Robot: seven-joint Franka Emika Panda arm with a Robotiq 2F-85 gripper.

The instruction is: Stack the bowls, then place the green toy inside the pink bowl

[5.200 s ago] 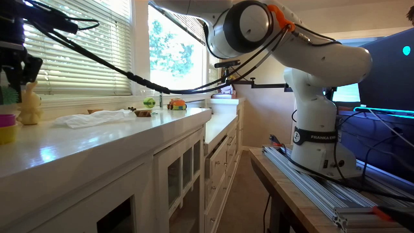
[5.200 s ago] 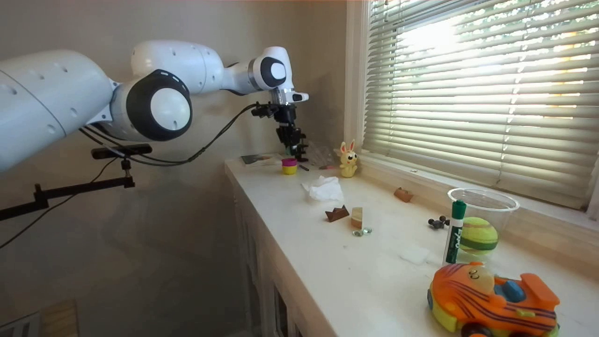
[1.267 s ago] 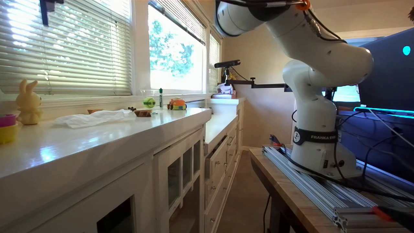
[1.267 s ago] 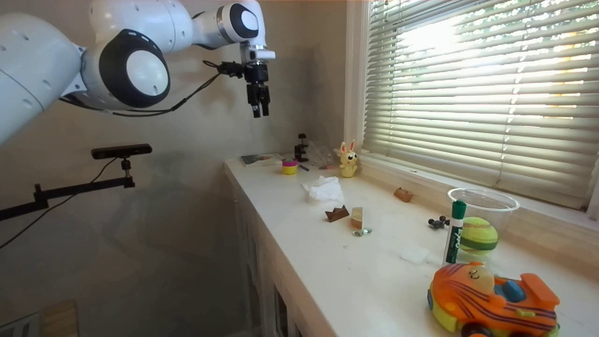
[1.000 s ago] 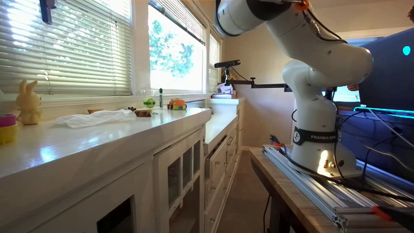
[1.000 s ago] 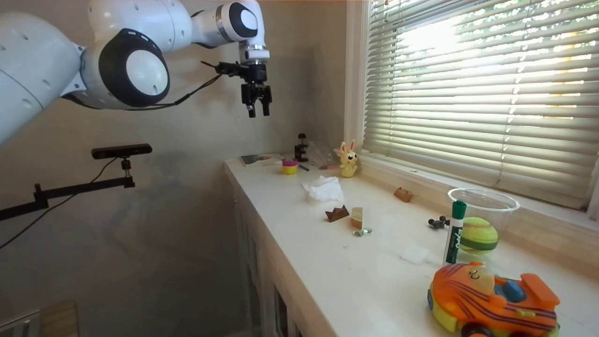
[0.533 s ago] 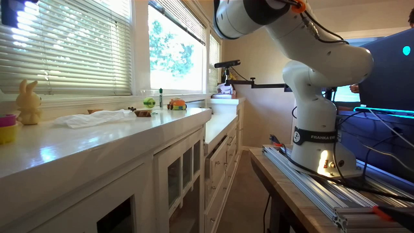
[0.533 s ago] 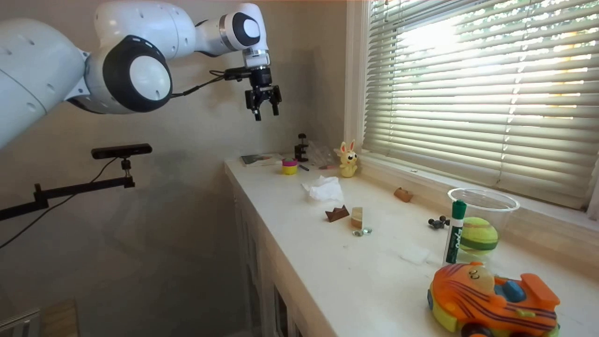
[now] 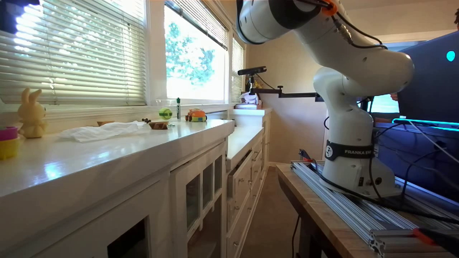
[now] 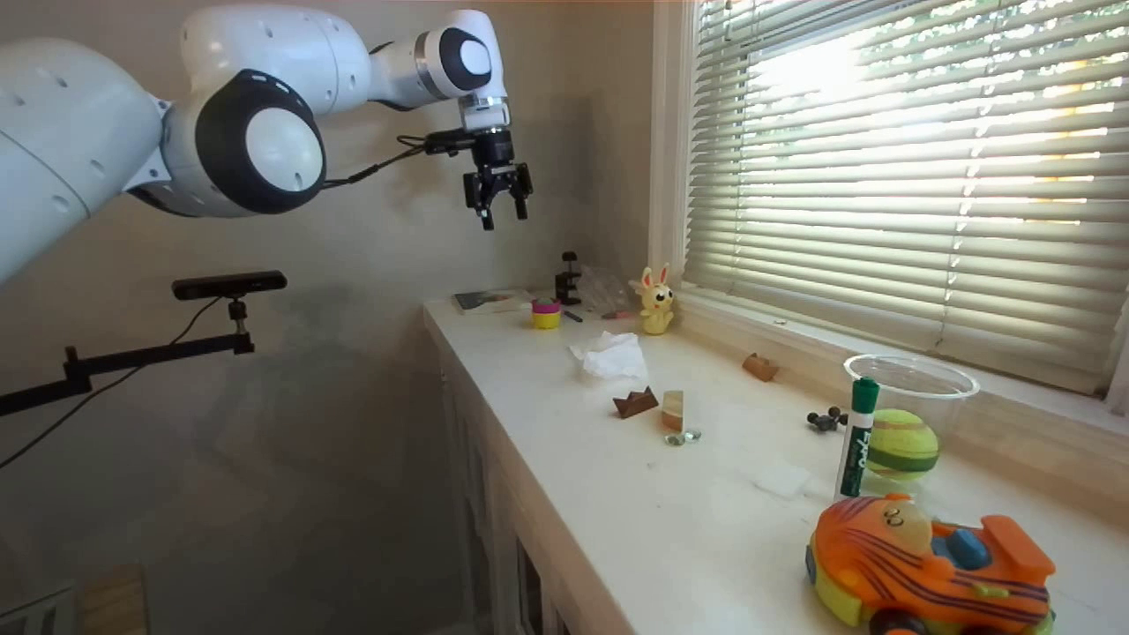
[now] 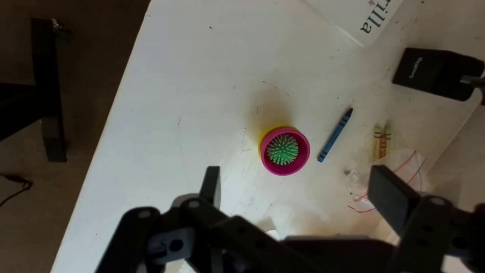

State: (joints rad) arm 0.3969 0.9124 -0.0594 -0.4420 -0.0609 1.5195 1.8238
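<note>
White arm (image 10: pixel 273 57) (black joint rings (image 10: pixel 220 145))

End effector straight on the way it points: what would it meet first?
Probably the pink bowl with the green toy inside: in the wrist view it lies ahead, roughly between the open fingers. Depth is unclear, so they could pass beside it to the countertop.

Open air separates the tool (image 10: pixel 504 220) from the pink bowl (image 11: pixel 281 170); black clamp (image 11: pixel 437 75) and rabbit figure (image 10: pixel 656 304) stand apart from both

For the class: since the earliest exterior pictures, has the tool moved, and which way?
Yes. In an exterior view, the tool has risen and shifted to the picture's left, judged against the window blind.
</note>
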